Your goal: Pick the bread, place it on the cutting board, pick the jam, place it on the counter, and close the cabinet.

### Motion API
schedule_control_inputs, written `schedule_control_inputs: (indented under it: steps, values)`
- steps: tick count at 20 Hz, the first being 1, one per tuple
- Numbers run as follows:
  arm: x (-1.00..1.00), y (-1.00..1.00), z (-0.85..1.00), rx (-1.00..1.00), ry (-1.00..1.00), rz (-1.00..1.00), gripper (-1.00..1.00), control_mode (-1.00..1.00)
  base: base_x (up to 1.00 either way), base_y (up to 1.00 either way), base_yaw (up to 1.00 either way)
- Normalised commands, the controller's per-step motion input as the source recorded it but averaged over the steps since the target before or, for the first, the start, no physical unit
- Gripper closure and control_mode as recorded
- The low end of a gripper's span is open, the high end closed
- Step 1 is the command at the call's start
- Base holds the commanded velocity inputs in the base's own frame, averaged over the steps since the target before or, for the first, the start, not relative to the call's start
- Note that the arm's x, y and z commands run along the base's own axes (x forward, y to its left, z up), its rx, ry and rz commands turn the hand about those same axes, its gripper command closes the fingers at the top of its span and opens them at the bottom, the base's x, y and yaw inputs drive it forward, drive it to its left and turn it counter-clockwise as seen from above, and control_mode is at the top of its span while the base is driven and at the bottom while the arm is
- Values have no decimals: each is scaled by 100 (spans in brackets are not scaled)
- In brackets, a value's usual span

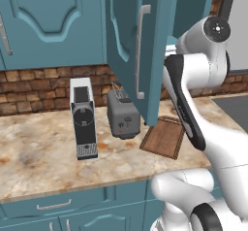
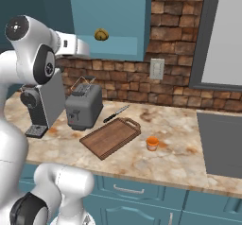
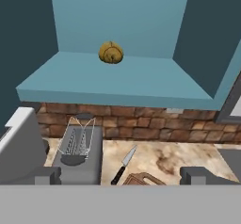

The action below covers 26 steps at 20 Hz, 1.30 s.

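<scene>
Arm raised high, pincer (image 3: 120, 175) wide open, empty.

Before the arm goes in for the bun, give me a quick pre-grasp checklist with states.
1. Small round yellowish-tan bun sits free on the teal cabinet shelf: ok.
2. Two-finger gripper open, nothing between the tips: ok.
3. Gripper faces the bun, still short of it: ok.
4. Teal cabinet door swung open, shelf reachable: ok.
5. Dark-brown wooden cutting board bare for the drop: ok.
6. Short orange jam jar stands on the beige marbled counter, apart from the board: ok.
</scene>
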Motion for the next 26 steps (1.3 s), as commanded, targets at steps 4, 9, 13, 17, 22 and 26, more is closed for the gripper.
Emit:
schedule_control_inputs:
  steps: [4,9,13,17,22,26]
  values:
    - [28,0,-7,0,0,0,-100,-100,0,0,0]
    - [27,0,-6,0,0,0,-100,-100,0,0,0]
    - [23,0,-9,0,0,0,-100,-100,0,0,0]
    - [23,0,-8,0,0,0,-100,-100,0,0,0]
    - [26,0,-5,0,0,0,-100,-100,0,0,0]
    - [28,0,-1,0,0,0,-100,-100,0,0,0]
